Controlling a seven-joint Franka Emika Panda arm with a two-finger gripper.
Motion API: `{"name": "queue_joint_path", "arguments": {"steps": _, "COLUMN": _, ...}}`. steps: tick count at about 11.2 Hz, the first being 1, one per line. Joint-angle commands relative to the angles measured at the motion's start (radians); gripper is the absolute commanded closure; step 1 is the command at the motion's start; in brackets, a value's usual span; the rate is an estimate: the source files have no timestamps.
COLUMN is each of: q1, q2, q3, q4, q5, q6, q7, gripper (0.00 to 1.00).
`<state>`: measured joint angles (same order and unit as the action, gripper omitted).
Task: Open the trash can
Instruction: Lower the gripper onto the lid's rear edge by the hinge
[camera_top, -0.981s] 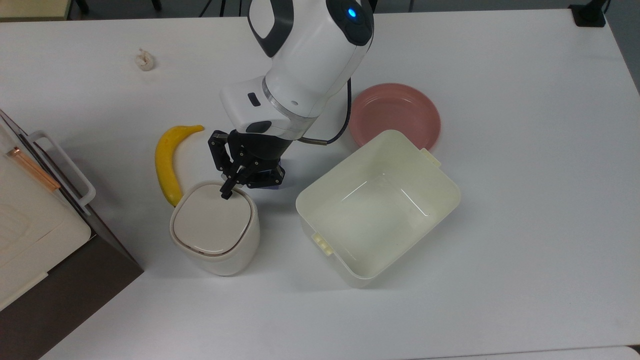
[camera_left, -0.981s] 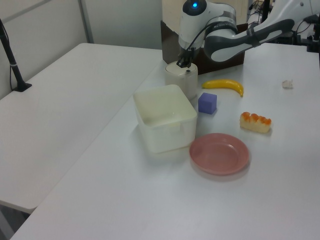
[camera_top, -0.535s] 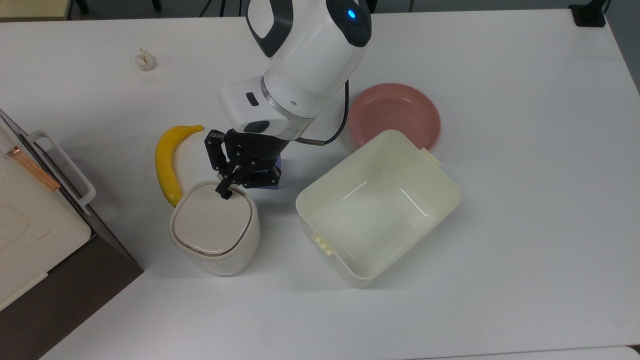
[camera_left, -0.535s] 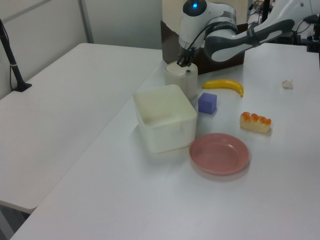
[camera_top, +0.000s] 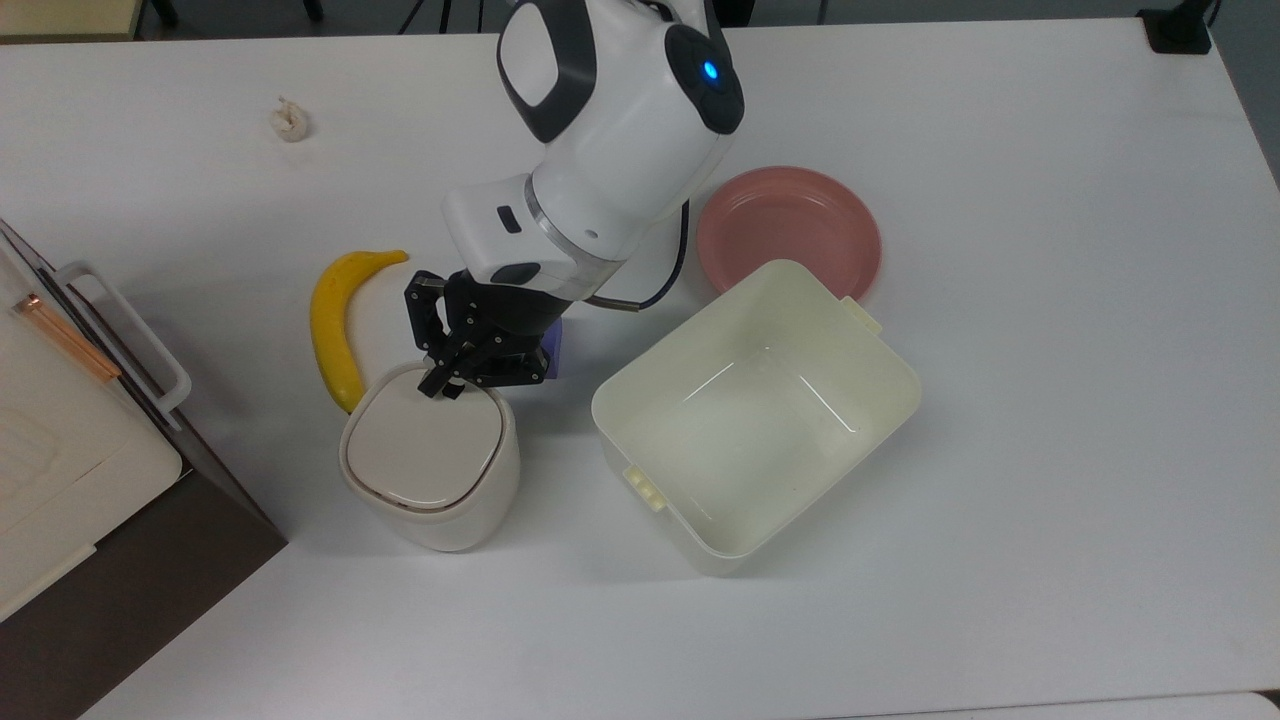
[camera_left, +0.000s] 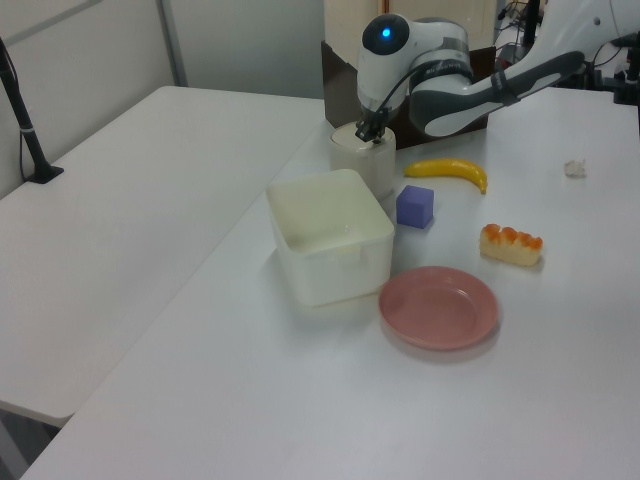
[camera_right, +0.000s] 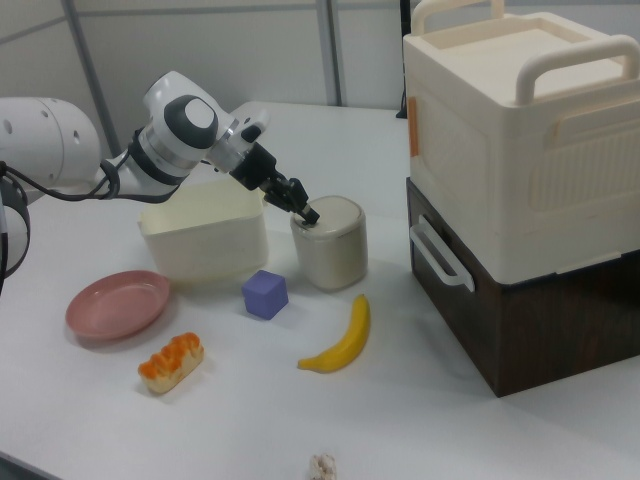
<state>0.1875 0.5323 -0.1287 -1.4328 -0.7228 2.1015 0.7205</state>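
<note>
**Fingertips on the bin's far edge, lid down**

The bin (camera_top: 432, 462) stands on the table (camera_top: 1050, 420) at the top view's left of centre, with its flat beige lid (camera_top: 420, 445) lying closed, so its inside is hidden. Just to the top view's right sits the tub (camera_top: 880, 400), lidless and holding nothing. Beyond the tub lies a pink plate (camera_top: 790, 235), also bare. At the top view's far left a cream box (camera_right: 520, 130) with handles rests on a dark brown base (camera_right: 520, 330) (both shut).

The gripper (camera_top: 436, 386) points down at the lid's far edge, its black fingers drawn together with nothing between them, tips touching or almost touching the lid there. In the right view the tips (camera_right: 310, 214) meet the rim at the bin's left side.

Compared with a second ago, the gripper has slid a little toward the top view's left along that far edge, and the arm's wrist has tilted; the lid stays down.

A banana (camera_top: 338, 325) lies just beside the bin, a purple cube (camera_right: 265, 294) close to it, a pastry (camera_right: 171, 361) nearer the plate, and a small white garlic bulb well apart. No writing is legible.
</note>
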Motion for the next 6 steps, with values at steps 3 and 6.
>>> {"name": "queue_joint_path", "arguments": {"steps": 3, "q1": 0.004, "q2": -0.014, "q3": 0.001, "q4": -0.041, "q5": -0.027, "q6": 0.005, "q7": 0.043, "gripper": 1.0}}
{"name": "queue_joint_path", "arguments": {"steps": 6, "q1": 0.004, "q2": -0.015, "q3": 0.001, "q4": -0.037, "q5": -0.023, "q6": 0.005, "q7": 0.045, "gripper": 1.0}}
